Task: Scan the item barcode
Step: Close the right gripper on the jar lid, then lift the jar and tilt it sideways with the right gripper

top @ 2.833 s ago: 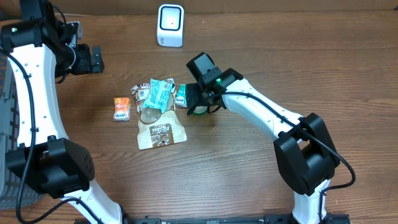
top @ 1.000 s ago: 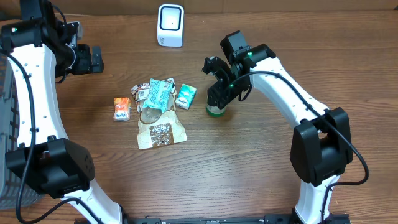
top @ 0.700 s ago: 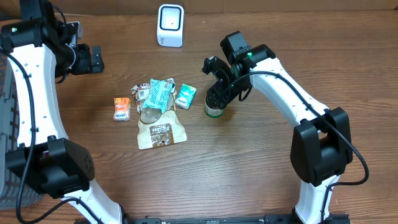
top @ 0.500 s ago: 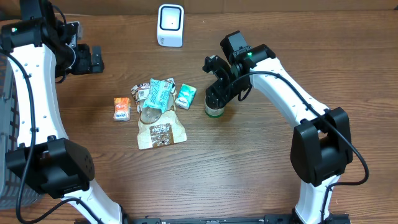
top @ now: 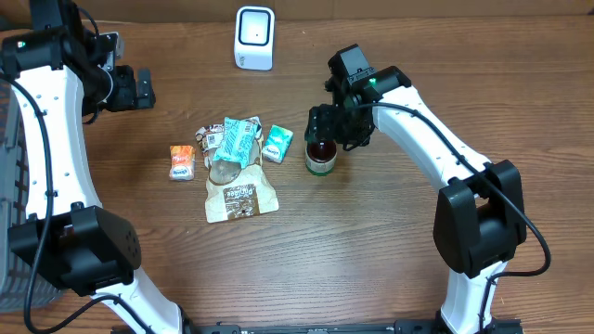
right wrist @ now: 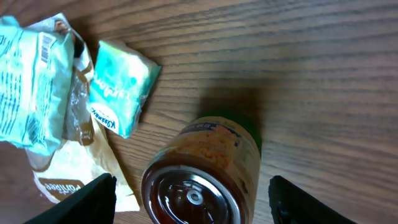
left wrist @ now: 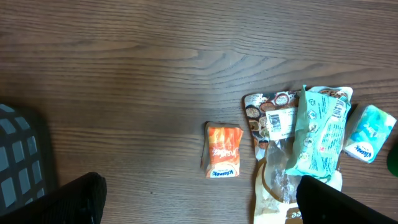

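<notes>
A jar (top: pixel 320 160) with a yellow label stands upside down on its green lid, right of the packet pile; in the right wrist view the jar (right wrist: pixel 208 171) shows its glass base. My right gripper (top: pixel 327 130) hovers just above it, open, its fingers (right wrist: pixel 99 199) flanking the jar with a gap on both sides. The white barcode scanner (top: pixel 254 37) stands at the table's far edge. My left gripper (top: pixel 141 88) is open and holds nothing at the far left; in its wrist view the left gripper (left wrist: pixel 199 205) looks down at bare wood left of the packets.
An orange packet (top: pixel 182 162), a teal pouch (top: pixel 237 139), a teal tissue pack (top: pixel 277 143) and a brown pouch (top: pixel 239 197) lie clustered left of the jar. A grey basket (top: pixel 11 232) stands at the left table edge.
My right gripper has let go of the jar and risen a little above it, turning at the wrist. The jar stays standing on the table. The left arm has not moved.
</notes>
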`<state>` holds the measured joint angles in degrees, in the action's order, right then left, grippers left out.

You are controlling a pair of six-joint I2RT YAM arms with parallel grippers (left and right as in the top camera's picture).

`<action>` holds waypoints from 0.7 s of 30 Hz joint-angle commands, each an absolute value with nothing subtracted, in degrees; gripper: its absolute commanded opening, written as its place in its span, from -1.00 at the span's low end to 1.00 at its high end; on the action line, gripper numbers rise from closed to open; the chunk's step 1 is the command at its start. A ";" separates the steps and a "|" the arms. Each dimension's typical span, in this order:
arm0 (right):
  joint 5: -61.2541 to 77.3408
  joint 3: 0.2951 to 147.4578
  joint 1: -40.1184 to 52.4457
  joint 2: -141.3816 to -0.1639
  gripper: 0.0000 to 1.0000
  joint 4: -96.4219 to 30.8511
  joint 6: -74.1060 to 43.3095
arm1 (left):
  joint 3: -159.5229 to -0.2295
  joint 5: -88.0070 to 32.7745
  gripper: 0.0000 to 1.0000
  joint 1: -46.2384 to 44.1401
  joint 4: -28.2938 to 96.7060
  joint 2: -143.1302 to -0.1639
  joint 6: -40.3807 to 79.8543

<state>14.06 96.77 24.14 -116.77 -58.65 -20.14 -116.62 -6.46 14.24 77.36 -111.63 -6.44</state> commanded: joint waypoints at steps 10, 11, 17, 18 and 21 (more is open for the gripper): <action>-1.65 96.71 29.85 -116.95 0.68 -59.75 -40.42 | -116.33 -7.07 0.99 13.85 77.32 -110.74 -7.70; -2.70 96.71 30.13 -117.43 0.70 -59.94 -41.52 | -116.33 -7.07 0.99 13.85 77.32 -110.74 -7.70; -3.38 96.71 30.63 -120.53 0.62 -59.68 -43.53 | -116.33 -7.07 0.99 13.85 77.32 -110.74 -7.70; -3.42 96.71 30.63 -120.57 0.59 -59.68 -43.51 | -116.33 -7.07 0.99 13.85 77.32 -110.74 -7.70; -3.60 96.71 30.63 -120.57 0.43 -59.42 -43.48 | -116.33 -7.07 0.99 13.85 77.32 -110.74 -7.70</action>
<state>-2.00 96.77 30.52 -120.49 -59.68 -42.13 -116.62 -6.46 14.24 77.34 -111.63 -6.44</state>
